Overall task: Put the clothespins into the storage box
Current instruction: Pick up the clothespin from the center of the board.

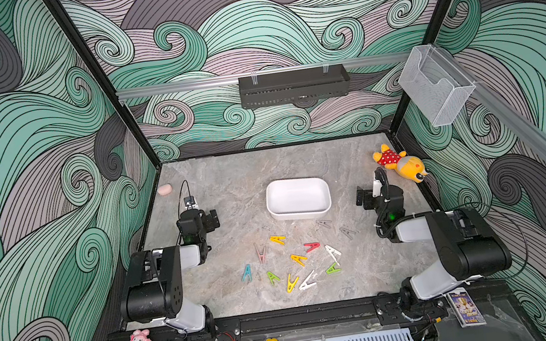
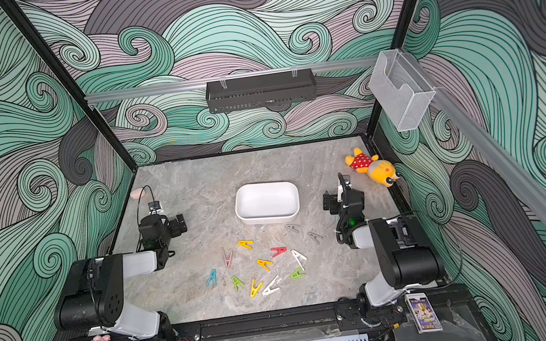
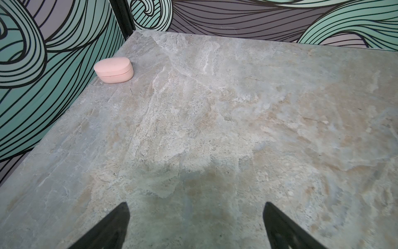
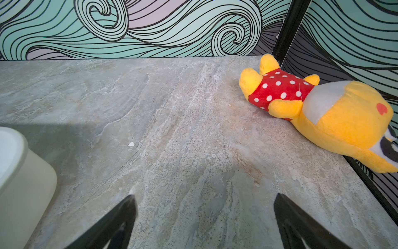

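Smooth white storage box (image 1: 298, 198) between the jaws (both wide apart, empty); A-shaped plastic clothespins (image 1: 298, 259) scattered in front of the box on veined desk (image 1: 230, 184).

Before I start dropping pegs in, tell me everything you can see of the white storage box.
The storage box is a white rounded-rectangular tub, glossy like plastic, with low smooth walls, a lipped rim and no lid. In both top views it stands upright, mouth up and empty, near the middle of the grey stone-look table, long side running left to right. Nothing touches it: the clothespins lie apart on its near side. The right wrist view catches one rounded corner.
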Controlling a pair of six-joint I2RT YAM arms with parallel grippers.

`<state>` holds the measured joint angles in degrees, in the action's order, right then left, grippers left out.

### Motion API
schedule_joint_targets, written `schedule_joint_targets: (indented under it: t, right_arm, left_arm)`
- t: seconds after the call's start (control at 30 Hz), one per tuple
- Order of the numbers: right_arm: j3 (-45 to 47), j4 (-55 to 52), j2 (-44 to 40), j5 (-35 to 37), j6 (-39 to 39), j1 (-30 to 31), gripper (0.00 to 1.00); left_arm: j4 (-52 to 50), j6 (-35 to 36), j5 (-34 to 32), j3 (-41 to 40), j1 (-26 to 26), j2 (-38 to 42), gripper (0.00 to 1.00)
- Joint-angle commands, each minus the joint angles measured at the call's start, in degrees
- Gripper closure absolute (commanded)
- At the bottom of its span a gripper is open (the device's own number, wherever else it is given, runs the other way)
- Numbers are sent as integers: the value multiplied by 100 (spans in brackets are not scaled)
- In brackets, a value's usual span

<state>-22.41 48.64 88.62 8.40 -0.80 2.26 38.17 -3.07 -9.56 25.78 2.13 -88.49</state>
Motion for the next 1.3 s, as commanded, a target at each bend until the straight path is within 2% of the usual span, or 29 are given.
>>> schedule_joint_targets:
  t: [0.0,0.63,0.7,0.8,0.87,0.93,1.07,1.17,1.27]
  right_arm:
    - [-44,24,-50,-76,16,-33,1]
    - [-20,59,-74,-69,9,-24,1]
    - [0,126,-87,-32,22,-24,1]
    - [-161,-526,-538,100,58,-20,1]
    - [-294,-1041,-934,567,49,128,1]
    - [-439,-1597,-1362,714,72,198,1]
    - [-851,-2807,-2048,771,440,366,1]
    - [-1244,-3862,-2485,873,417,722,1]
    - [-1528,-4967,-2990,882,563,1088,1]
  left_arm:
    - [-58,-27,60,155,17,114,1]
    - [-60,-27,51,147,15,113,1]
    - [-74,-69,-127,180,20,149,1]
    - [-823,-140,-237,558,33,260,1]
    - [-1757,-145,-304,1092,30,314,1]
    - [-2909,-223,-570,1772,22,382,1]
    - [-3586,-291,-988,2174,22,945,1]
    - [-4622,-776,-1032,2586,15,1359,1]
    - [-5335,-1328,-511,2717,15,1733,1]
